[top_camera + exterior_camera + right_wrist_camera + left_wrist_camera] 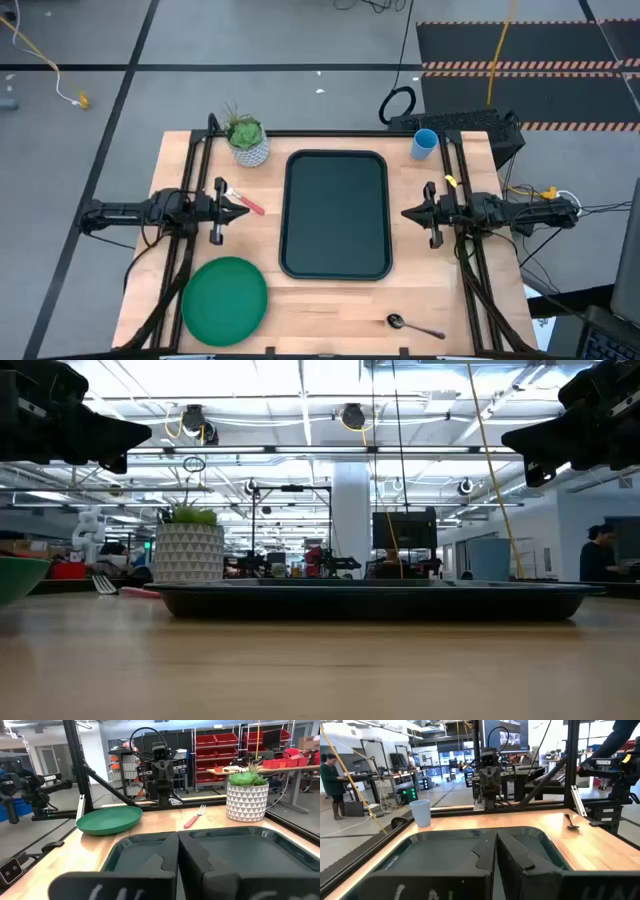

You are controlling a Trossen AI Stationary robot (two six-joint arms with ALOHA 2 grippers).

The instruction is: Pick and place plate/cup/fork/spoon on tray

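Note:
The dark tray (336,213) lies at the table's middle. The green plate (224,297) lies flat at the near left. The light-blue cup (424,143) stands upright at the far right. The pink-handled fork (243,200) lies left of the tray, and the silver spoon (413,325) lies near the front edge at the right. My left gripper (245,209) is shut and empty. It hovers just left of the tray, beside the fork and pointing at the tray. My right gripper (405,212) is shut and empty, just right of the tray and also pointing at it.
A white patterned plant pot (247,140) stands at the far left, behind the fork. Black frame rails (190,200) run along both table sides. In the wrist views, the room beyond the table shows desks, shelves and a person (331,777).

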